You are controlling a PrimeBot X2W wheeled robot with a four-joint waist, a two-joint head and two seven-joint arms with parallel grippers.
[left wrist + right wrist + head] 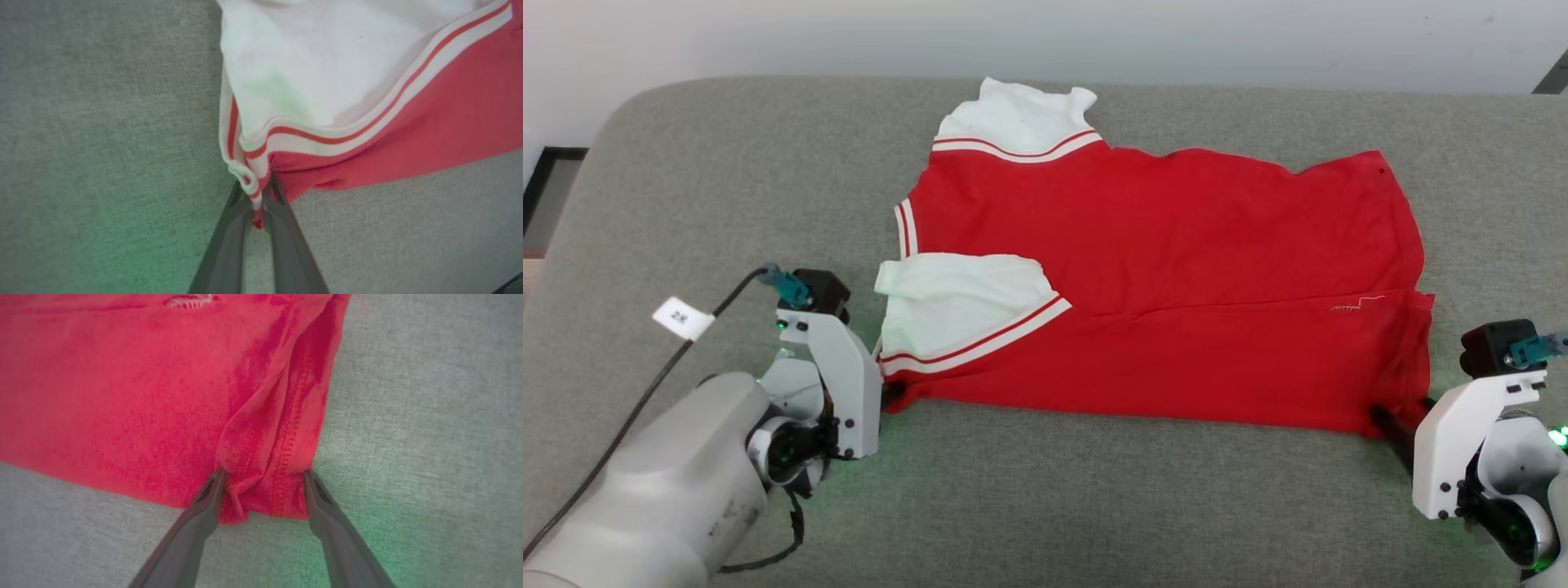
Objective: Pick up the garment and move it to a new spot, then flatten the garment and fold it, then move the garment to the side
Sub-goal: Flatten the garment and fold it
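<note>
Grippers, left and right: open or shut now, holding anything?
Left gripper: closed on the striped corner of the shirt.
Right gripper: open, fingers on either side of the red hem corner, not clamped.

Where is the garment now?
In the head view the garment lies spread on the grey cushion, centre-right, its near corners at the left hand and the right hand.

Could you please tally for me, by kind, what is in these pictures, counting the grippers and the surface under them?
Garment: 1
Grippers: 2, the left gripper and the right gripper
Grey cushion: 1
Total: 4
</note>
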